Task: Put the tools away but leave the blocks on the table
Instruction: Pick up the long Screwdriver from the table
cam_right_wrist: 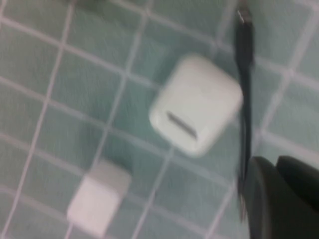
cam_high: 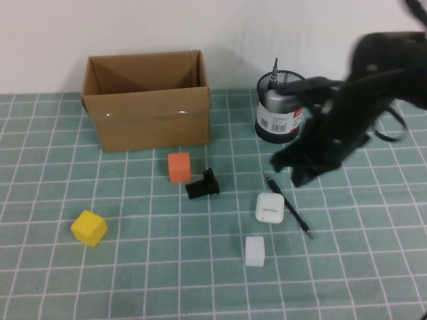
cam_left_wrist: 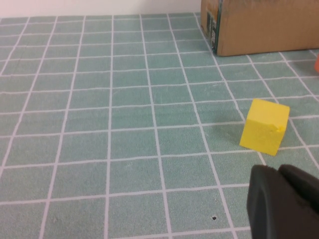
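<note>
- Table [cam_high: 53, 280]: teal-green mat with white grid, under everything listed.
- Cardboard box [cam_high: 147, 100]: open-topped, at about 11 o'clock on the mat in the high view; one corner also in the left wrist view.
- Mesh pen cup [cam_high: 280, 107]: black, with a labelled can inside, at about 1 o'clock; a dark tool handle [cam_high: 275, 69] upright in it; seen in the high view only.
- Orange block [cam_high: 179, 167]: near centre, just beside a small black bracket [cam_high: 203, 185].
- Yellow block [cam_high: 89, 228]: at about 8 o'clock, alone; close up in the left wrist view.
- White block [cam_high: 254, 251]: at about 5 o'clock from centre, near the white earbud case [cam_high: 269, 207]; both blurred in the right wrist view.
- Thin black pointed tool [cam_high: 288, 205]: flat on the mat, diagonal, just beside the earbud case.
- Left gripper [cam_left_wrist: 279, 204]: outside the high view; in its wrist view raised over the mat short of the yellow block, jaws pressed together, nothing held.
- Right gripper [cam_high: 297, 167]: raised between pen cup and pointed tool; jaws pressed together, empty.
</note>
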Controlling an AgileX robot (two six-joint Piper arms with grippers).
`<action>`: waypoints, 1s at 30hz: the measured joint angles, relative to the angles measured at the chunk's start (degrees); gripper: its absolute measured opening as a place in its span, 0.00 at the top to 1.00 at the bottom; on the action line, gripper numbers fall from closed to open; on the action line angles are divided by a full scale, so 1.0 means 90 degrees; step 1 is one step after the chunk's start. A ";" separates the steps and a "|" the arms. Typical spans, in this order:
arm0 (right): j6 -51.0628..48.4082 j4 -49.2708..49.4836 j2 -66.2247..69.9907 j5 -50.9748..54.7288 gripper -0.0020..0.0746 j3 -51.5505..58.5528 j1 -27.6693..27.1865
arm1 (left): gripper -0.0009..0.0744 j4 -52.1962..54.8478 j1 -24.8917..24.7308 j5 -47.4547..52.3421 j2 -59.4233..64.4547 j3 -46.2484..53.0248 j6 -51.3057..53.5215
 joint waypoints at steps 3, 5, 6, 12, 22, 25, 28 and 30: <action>0.0176 -0.0384 0.0386 0.0127 0.98 -0.0572 0.0267 | 0.99 0.0000 0.0000 0.0000 0.0000 0.0000 0.0000; 0.0289 -0.0569 0.0578 0.0168 0.98 -0.0847 0.0390 | 0.99 0.0000 0.0000 0.0000 0.0000 0.0000 0.0000; 0.0315 -0.0625 0.0644 0.0182 0.97 -0.0925 0.0419 | 0.99 0.0000 0.0000 0.0000 0.0000 0.0000 0.0000; 0.0436 -0.0756 0.1061 0.0210 0.71 -0.1165 0.0446 | 0.99 0.0000 0.0000 0.0000 0.0000 0.0000 0.0000; 0.0436 -0.0855 0.1579 -0.0163 0.54 -0.1417 0.0446 | 0.99 0.0000 0.0000 0.0000 0.0000 0.0000 0.0000; 0.0436 -0.0886 0.1652 -0.0260 0.54 -0.1417 0.0446 | 0.99 0.0000 0.0000 0.0000 0.0000 0.0000 0.0000; 0.0436 -0.0995 0.1757 -0.0304 0.54 -0.1417 0.0460 | 0.99 0.0000 0.0000 0.0000 0.0000 0.0000 0.0000; 0.0436 -0.1041 0.1792 -0.0304 0.55 -0.1417 0.0487 | 0.99 0.0000 0.0000 0.0000 0.0000 0.0000 0.0000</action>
